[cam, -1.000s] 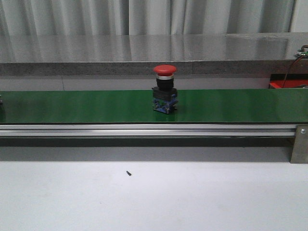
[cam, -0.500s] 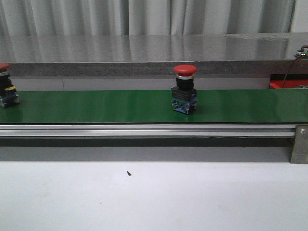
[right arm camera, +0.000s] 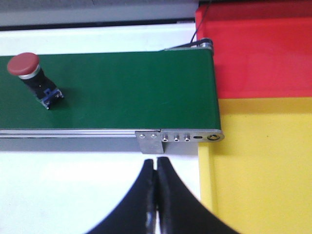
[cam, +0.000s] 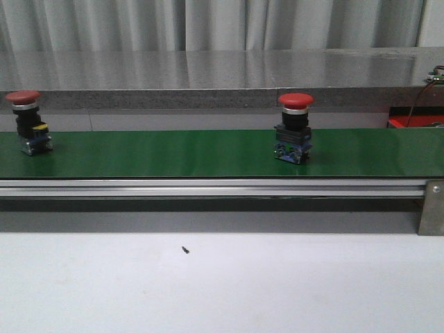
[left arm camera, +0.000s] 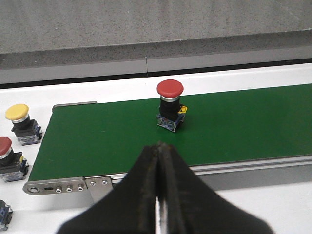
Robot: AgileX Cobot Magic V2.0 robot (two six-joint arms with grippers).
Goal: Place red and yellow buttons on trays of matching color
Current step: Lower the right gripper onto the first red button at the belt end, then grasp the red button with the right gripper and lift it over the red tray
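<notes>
Two red buttons stand on the green belt (cam: pixel 173 152). One red button (cam: pixel 295 128) is right of the middle and also shows in the right wrist view (right arm camera: pixel 31 78). The other red button (cam: pixel 28 123), with a yellow tab, is at the far left and shows in the left wrist view (left arm camera: pixel 170 105). A yellow button (left arm camera: pixel 20 124) and a third red button (left arm camera: pixel 7 158) stand on the white table beyond the belt's left end. The red tray (right arm camera: pixel 263 58) and the yellow tray (right arm camera: pixel 263 170) lie past the belt's right end. My left gripper (left arm camera: pixel 159 146) and right gripper (right arm camera: pixel 156 163) are shut and empty, in front of the belt.
An aluminium rail (cam: pixel 208 186) runs along the belt's front edge, with a metal bracket (cam: pixel 431 208) at its right end. A grey ledge (cam: pixel 208 97) stands behind the belt. A small dark speck (cam: pixel 185 249) lies on the white table.
The red button near the middle has travelled to the right along the belt. A second red button has come in from the left edge and moved right too.
</notes>
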